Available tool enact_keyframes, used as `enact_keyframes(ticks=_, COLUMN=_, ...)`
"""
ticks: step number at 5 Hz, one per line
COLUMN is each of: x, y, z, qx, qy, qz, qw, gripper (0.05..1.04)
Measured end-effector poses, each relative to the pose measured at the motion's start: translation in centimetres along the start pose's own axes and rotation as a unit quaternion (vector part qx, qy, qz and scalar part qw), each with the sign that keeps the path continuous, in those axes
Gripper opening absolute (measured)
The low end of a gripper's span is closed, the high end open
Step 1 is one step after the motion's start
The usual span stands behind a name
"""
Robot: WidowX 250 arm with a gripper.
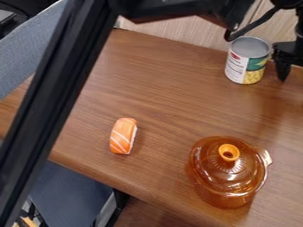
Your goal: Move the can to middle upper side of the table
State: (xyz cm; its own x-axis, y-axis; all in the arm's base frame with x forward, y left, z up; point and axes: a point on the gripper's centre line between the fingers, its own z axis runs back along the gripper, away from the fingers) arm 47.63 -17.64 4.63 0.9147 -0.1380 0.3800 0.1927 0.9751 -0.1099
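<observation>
And here we see the can (247,60) standing upright, just camera-left of the gripper (287,64), whose opening we can't tell.

From above and fairly near, the camera looks down at a slant across the worktop (165,102), facing the panel (177,29) along the frame's top.

Looks like a robot lab or an office in use as one; can't tell which. Has a black arm (56,104) over a wood-look table (160,102), with can (246,62), sushi piece (123,136) and amber pot (228,177) spread like test props. Has fabric seating (74,193) alongside.
</observation>
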Motion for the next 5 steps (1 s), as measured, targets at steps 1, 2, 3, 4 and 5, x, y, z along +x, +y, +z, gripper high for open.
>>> enact_keyframes(ticks=1, x=0.1, y=1.5, z=0.8, qx=0.014, qy=-0.013, qz=0.013, qw=0.9997, gripper=1.000)
enact_keyframes(ticks=2, x=0.2, y=2.3, z=1.7, qx=0.026, qy=-0.019, qz=0.022, qw=0.9993, gripper=1.000)
enact_keyframes(ticks=3, x=0.0, y=3.1, z=1.9, qx=0.032, qy=-0.017, qz=0.031, qw=0.9988, gripper=1.000)
enact_keyframes(ticks=4, x=-0.2, y=4.5, z=2.5, qx=0.046, qy=-0.018, qz=0.047, qw=0.9976, gripper=1.000)
enact_keyframes(ticks=5, x=-0.7, y=5.5, z=2.6, qx=0.059, qy=-0.016, qz=0.057, qw=0.9965, gripper=1.000)
